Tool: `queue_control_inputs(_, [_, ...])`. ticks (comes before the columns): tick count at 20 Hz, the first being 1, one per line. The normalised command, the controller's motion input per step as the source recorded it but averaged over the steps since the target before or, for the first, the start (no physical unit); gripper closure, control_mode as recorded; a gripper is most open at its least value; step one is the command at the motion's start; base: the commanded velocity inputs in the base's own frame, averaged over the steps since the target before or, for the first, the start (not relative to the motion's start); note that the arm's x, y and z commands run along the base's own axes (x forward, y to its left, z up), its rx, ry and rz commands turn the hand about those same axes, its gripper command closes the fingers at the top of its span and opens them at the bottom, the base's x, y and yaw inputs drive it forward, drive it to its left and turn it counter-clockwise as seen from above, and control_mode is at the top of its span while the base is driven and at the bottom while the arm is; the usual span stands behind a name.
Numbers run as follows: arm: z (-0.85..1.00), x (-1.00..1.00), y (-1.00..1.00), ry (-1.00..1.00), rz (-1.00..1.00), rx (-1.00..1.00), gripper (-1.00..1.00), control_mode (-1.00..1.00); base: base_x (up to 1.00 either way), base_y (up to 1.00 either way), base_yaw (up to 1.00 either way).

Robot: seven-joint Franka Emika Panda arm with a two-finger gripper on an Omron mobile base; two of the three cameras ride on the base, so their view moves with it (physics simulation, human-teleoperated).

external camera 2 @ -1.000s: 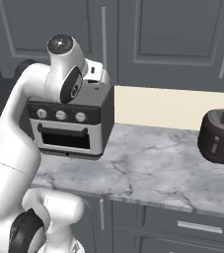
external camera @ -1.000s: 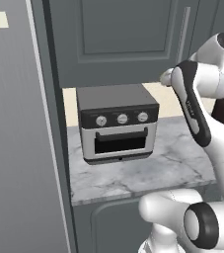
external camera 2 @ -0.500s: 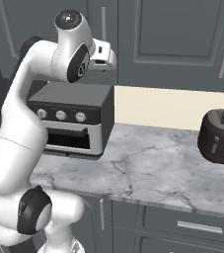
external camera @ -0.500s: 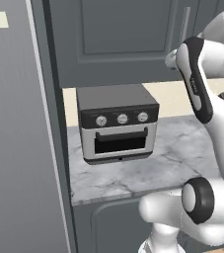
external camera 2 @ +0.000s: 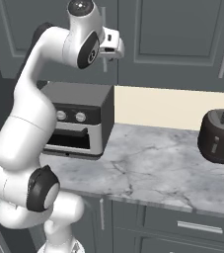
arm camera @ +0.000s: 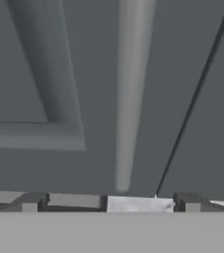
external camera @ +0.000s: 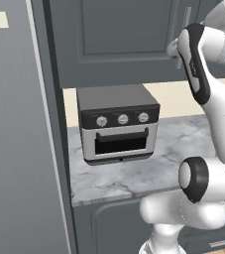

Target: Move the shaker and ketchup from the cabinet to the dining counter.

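I'm holding the hand [external camera 2: 114, 48] up at the closed cabinet [external camera: 119, 39], fingers spread apart, pointing right at its bar handle [arm camera: 130, 94], nothing gripped.

The light was even and soft, with no glare. No shadow showed under the toaster oven [external camera: 118, 124] on the worktop [external camera 2: 153, 173]. The close view of the cabinet [arm camera: 59, 74] door looked blurred and coarse.
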Motion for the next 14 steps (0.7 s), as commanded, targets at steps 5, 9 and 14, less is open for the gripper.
queue_control_inputs(5, [-0.02, 0.35, -0.05, -0.03, 0.0, 0.0, -1.0, -1.0, 0.0, 0.0, 0.0])
queue_control_inputs(9, [-0.02, 0.42, 0.0, -0.09, 0.0, 0.0, -1.0, -1.0, 0.0, 0.0, 0.0])
queue_control_inputs(14, [-0.01, 0.36, 0.0, -0.07, 0.0, 0.01, -1.0, -1.0, 0.0, 0.0, 0.0])
